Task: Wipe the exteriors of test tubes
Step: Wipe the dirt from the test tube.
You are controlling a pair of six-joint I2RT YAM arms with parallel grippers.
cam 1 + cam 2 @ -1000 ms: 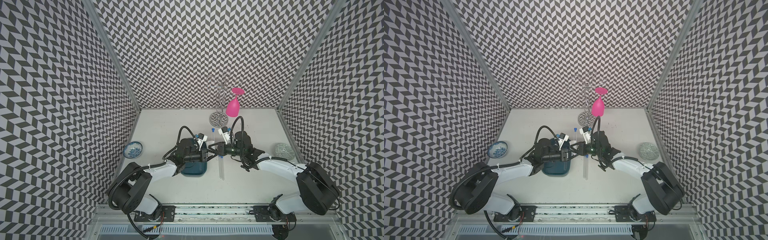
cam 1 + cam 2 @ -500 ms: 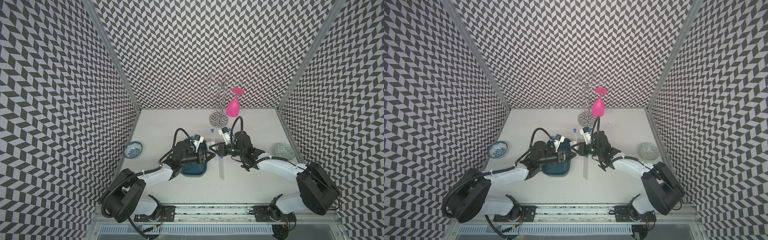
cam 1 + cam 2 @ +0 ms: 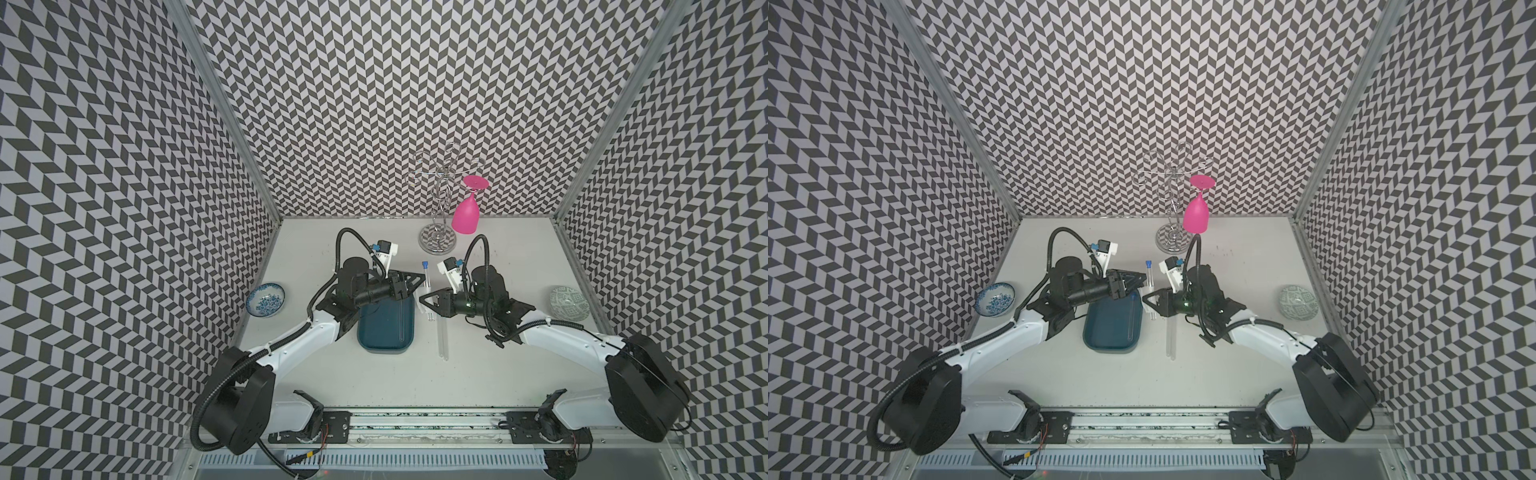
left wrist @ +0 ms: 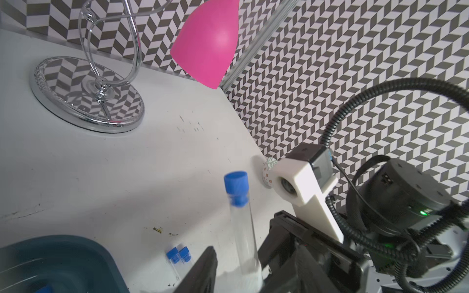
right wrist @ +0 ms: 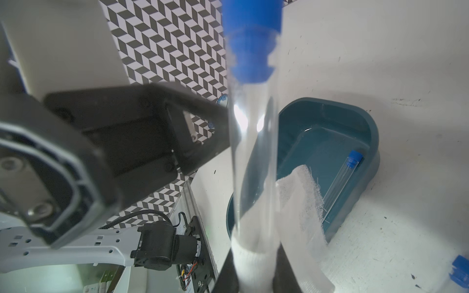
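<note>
Right wrist view: we find the right gripper (image 5: 255,276) with jaws closed on a blue-capped test tube (image 5: 253,139) through white cloth (image 5: 302,203). The left gripper (image 3: 417,282) has its jaws parted just beside it. We see another tube (image 5: 340,182) lying in the teal tray (image 5: 373,132) and two more tubes (image 3: 442,338) on the surface (image 3: 498,374).

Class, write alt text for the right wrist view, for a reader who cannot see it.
A clear tube with a blue cap fills the centre, its base wrapped in white gauze and clamped in the jaws of the right gripper. The black left gripper sits beside it. Behind lies a teal tray holding a second tube.
</note>
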